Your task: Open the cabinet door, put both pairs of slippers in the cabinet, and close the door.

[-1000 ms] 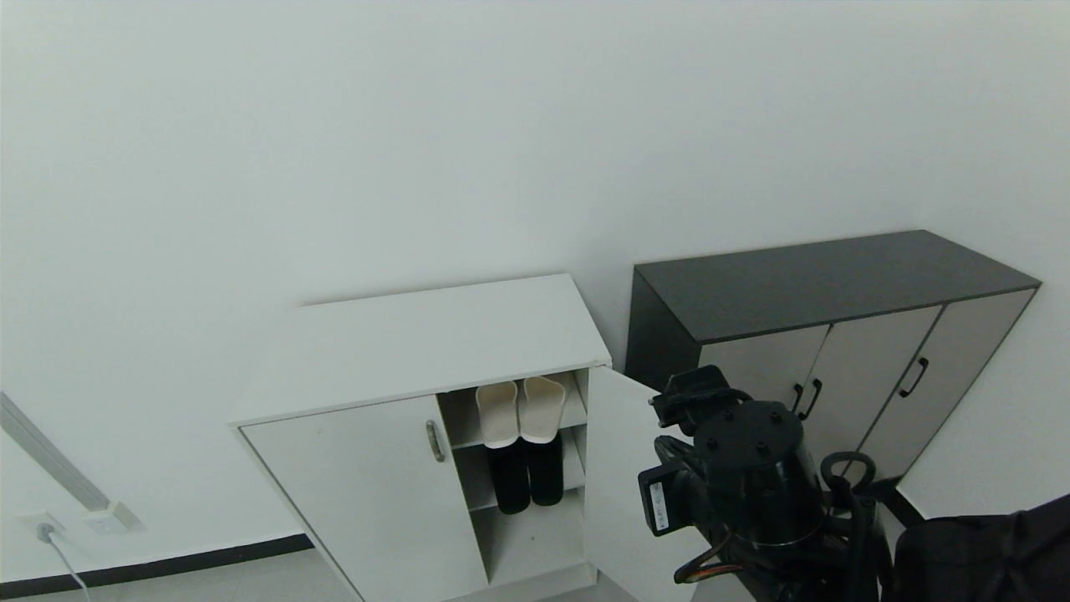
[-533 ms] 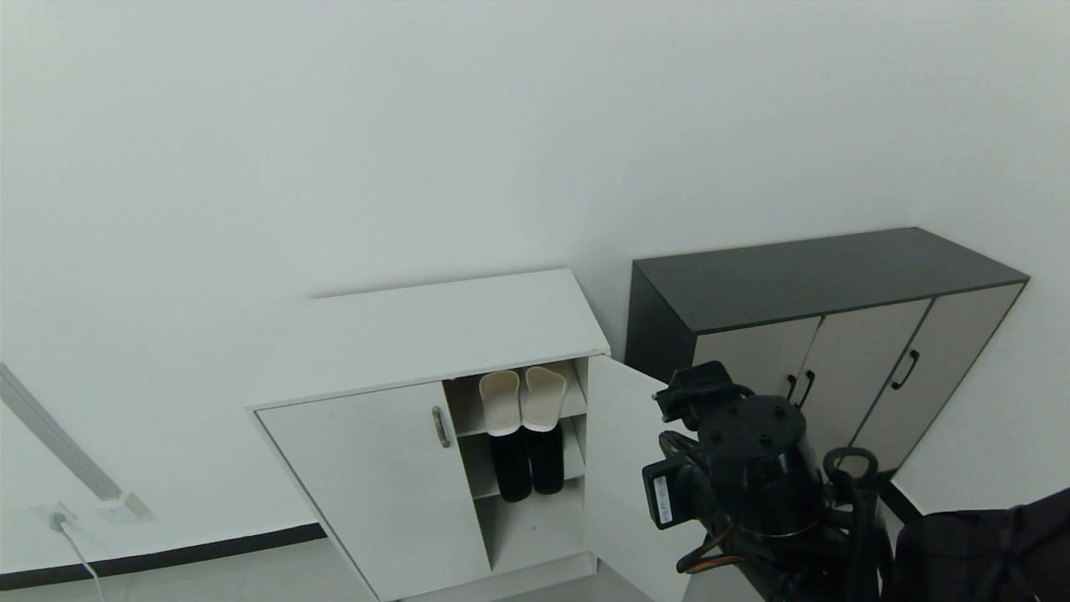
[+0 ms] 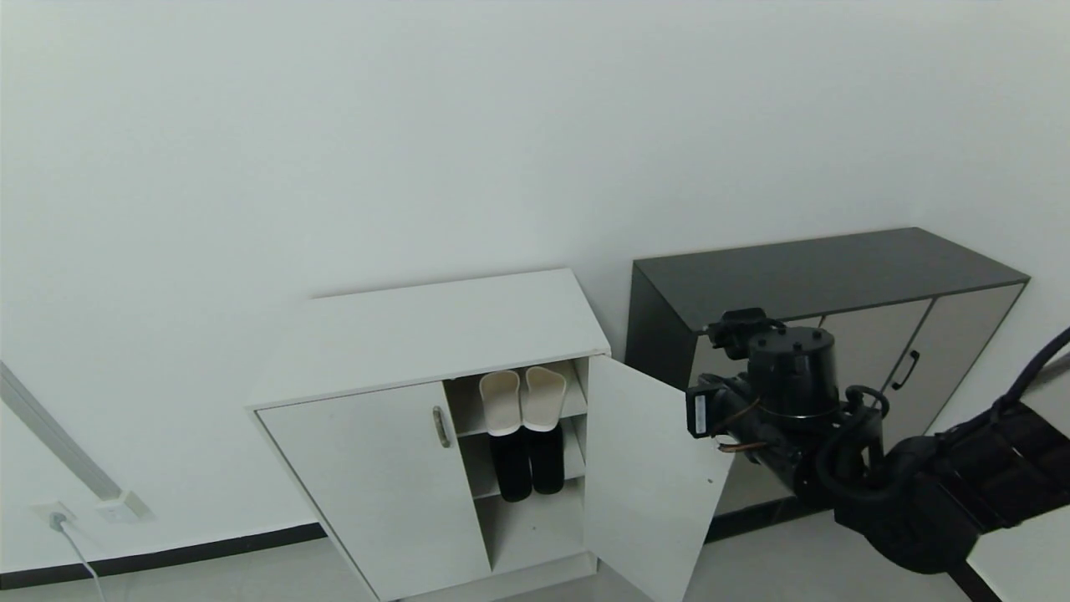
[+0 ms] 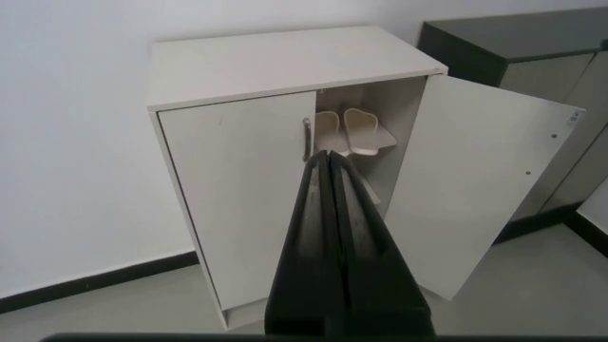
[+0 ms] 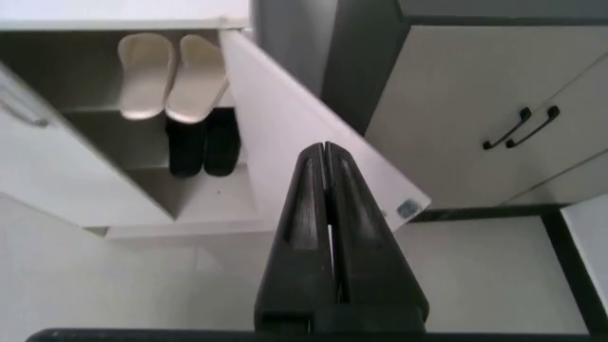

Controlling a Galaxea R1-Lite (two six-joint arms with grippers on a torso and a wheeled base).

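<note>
Closing the door is judged the only step left: the right gripper [image 5: 326, 152], fingers pressed together and empty (the left gripper [image 4: 328, 160] likewise), is held near the open door [image 3: 648, 477]. Beyond it, inside the cabinet [image 3: 435, 334], white slippers [image 3: 522, 401] are seen at the upper shelf's front edge, black slippers [image 3: 527, 468] on the shelf below.

left end effector [image 4: 328, 160] and right end effector [image 5: 326, 150] closed.
</note>
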